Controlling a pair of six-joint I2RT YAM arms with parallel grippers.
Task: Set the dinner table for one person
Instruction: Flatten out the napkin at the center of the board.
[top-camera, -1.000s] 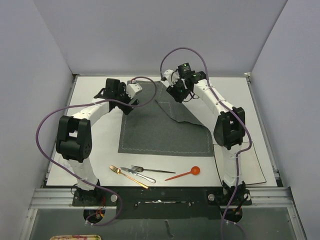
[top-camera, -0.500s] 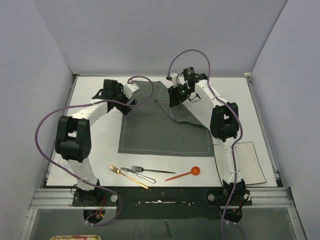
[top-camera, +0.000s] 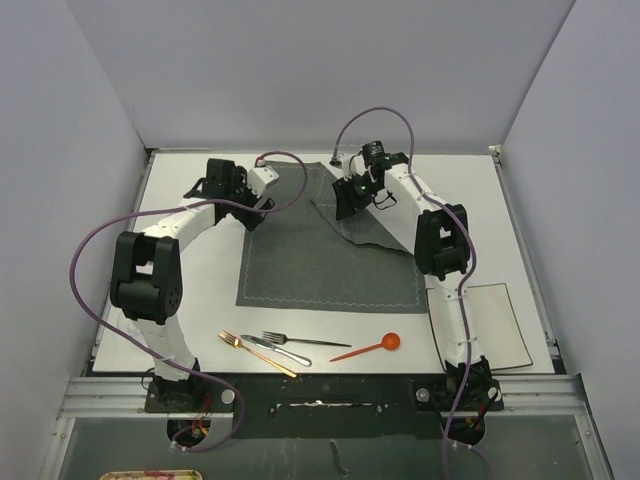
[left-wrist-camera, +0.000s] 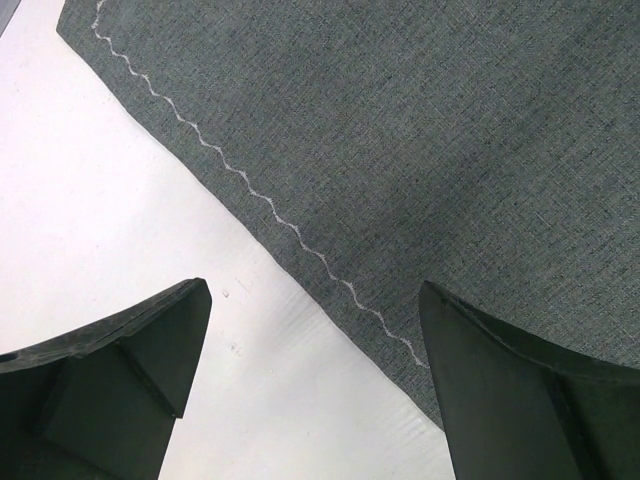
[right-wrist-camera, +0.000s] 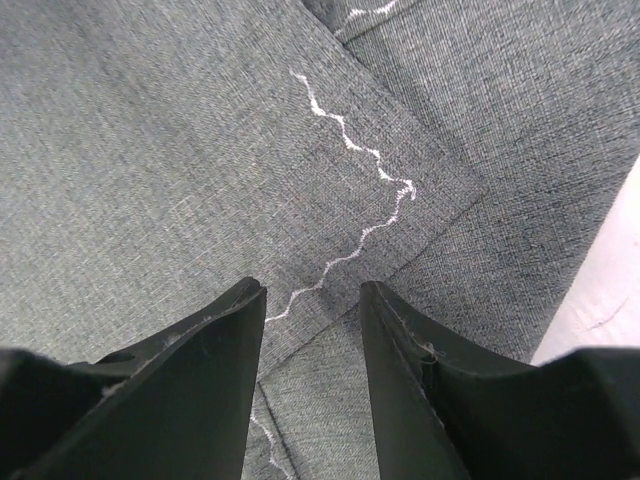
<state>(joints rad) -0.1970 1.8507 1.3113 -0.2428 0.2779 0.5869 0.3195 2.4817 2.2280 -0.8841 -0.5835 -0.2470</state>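
White and matte, the table (top-camera: 470, 200) lies under the placemat (top-camera: 320, 270) and stretches out past all of its edges. That dark grey mat lies flat except at its far right corner, which is folded back onto the cloth with the zigzag stitching showing on the flap. Just above that flap hangs the right gripper (right-wrist-camera: 310, 290), fingers partly apart with nothing between them. Over the placemat's far left edge hangs the left gripper (left-wrist-camera: 315, 300), fingers spread wide, one above the cloth and the other above bare table, gripping nothing. Just off the placemat's near edge lie a gold fork (top-camera: 257, 353), a silver utensil (top-camera: 275, 349), a fork (top-camera: 305, 341) and a red spoon (top-camera: 367, 348). Off the placemat's near right corner sits a plate (top-camera: 495, 325), partly behind the right arm
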